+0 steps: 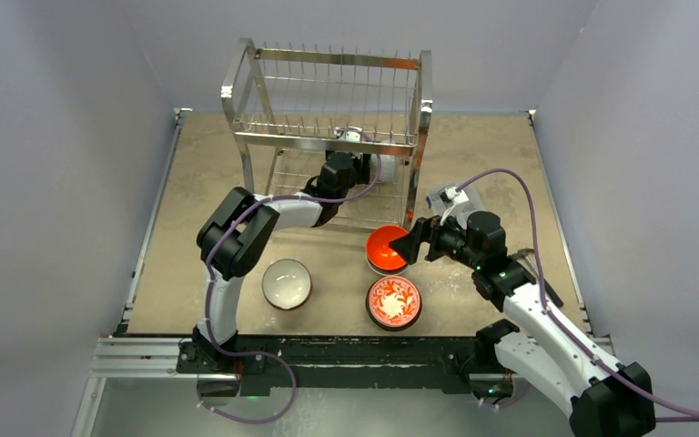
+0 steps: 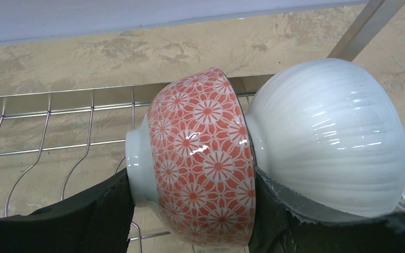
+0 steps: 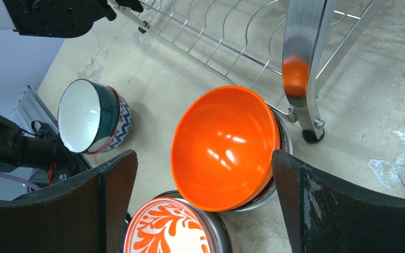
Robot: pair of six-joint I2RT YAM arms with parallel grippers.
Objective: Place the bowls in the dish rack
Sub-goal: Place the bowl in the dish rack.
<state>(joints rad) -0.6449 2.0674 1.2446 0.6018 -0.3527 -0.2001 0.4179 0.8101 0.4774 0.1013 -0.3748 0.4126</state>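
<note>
The dish rack (image 1: 328, 143) stands at the far middle of the desk (image 1: 191, 191), a 2-tier steel wire frame on 4 legs. The left arm reaches under the upper tier into the lower shelf. The left wrist view shows the left pincer (image 2: 192, 184) clamped on the floral bowl (image 2: 200, 158), 1 dark finger against its white foot and the other against its rim side. This red-and-white daisy-patterned bowl is turned on its side, foot to the left, over the shelf wires. Just beside it on the right, touching or nearly touching, a ribbed white bowl (image 2: 327, 142) stands on its side too, its rounded outside facing the camera; the right-hand finger sits between the 2 bowls.

The right pincer (image 3: 203, 158) hangs wide apart, gripping nothing, its 2 dark fingers to either side of the orange bowl (image 3: 221, 142) in the wrist view. That glossy bowl rests tilted on the desk by the rack's front right leg (image 3: 303, 47), which mirrors its colour; a grey rim shows under its lower edge. Just nearer the arm bases lies a bowl with a red-and-white leaf pattern (image 1: 393, 302) inside, mouth up. Left of that pair, apart from them, sits a blue-patterned bowl (image 3: 89, 116) with a white interior, also on the desk outside the rack.
</note>
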